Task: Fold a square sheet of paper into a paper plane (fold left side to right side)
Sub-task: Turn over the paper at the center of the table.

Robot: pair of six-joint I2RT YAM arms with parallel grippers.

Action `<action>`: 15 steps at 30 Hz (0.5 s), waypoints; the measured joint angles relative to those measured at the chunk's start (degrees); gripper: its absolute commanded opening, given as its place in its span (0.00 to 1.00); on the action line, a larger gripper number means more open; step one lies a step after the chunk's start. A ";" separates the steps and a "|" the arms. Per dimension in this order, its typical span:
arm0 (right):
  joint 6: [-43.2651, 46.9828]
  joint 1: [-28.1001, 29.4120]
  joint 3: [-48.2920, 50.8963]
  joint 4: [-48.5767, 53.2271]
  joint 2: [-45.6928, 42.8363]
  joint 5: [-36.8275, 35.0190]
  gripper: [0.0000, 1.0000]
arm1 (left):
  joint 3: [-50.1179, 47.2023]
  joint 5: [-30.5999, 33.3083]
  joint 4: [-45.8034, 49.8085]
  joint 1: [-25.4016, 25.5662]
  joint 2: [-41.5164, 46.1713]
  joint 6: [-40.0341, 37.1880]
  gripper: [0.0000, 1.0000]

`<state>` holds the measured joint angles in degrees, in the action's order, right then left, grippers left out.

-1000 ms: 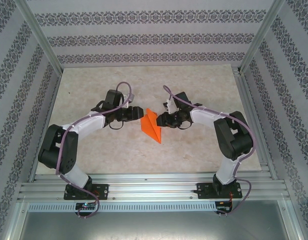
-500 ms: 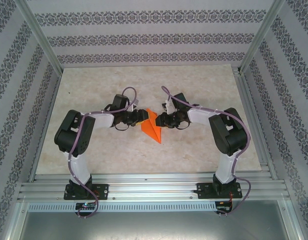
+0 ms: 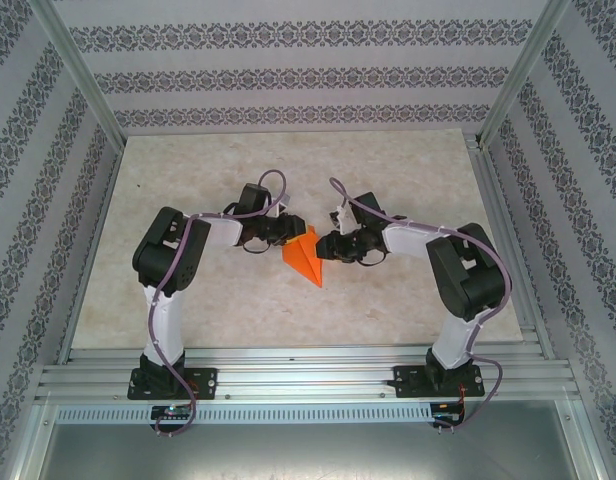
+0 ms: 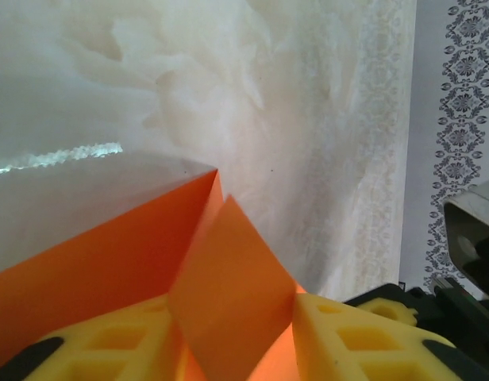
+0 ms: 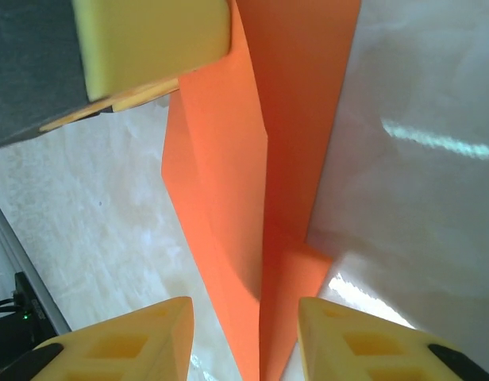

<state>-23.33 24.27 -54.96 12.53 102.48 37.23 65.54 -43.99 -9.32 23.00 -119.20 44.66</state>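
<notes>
Top external: paper [image 3: 305,259] was seen creased at mid-table [image 3: 188,180], between both grippers.
Left gripper [image 3: 291,232] and right gripper [image 3: 324,248] were each set partly open astride the paper's edges, unclamped.

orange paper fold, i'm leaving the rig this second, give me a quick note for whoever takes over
Left gripper: jaws apart around a raised flap, not clamped as far as I can see.
Right gripper: jaws apart, straddling a crease.
Orange paper: middle of the table, between both grippers, a creased pointed shape.
Done: the early folds.
Left: probably fold the raised flap over, press it flat, then finish the plane.
</notes>
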 measured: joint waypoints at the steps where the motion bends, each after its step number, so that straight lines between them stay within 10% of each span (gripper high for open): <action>1: -0.20 -0.50 1.38 -0.85 -1.38 0.35 0.42 | 0.07 -0.31 -0.17 0.00 0.00 -0.09 0.20; 15: -5.33 -9.05 16.74 -14.23 -25.81 3.96 0.81 | -1.64 -3.74 -0.90 0.04 13.86 -5.55 0.01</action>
<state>-28.67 15.22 -38.22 -1.69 76.66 41.19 63.90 -47.72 -10.22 23.05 -105.34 39.11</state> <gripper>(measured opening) 0.745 0.059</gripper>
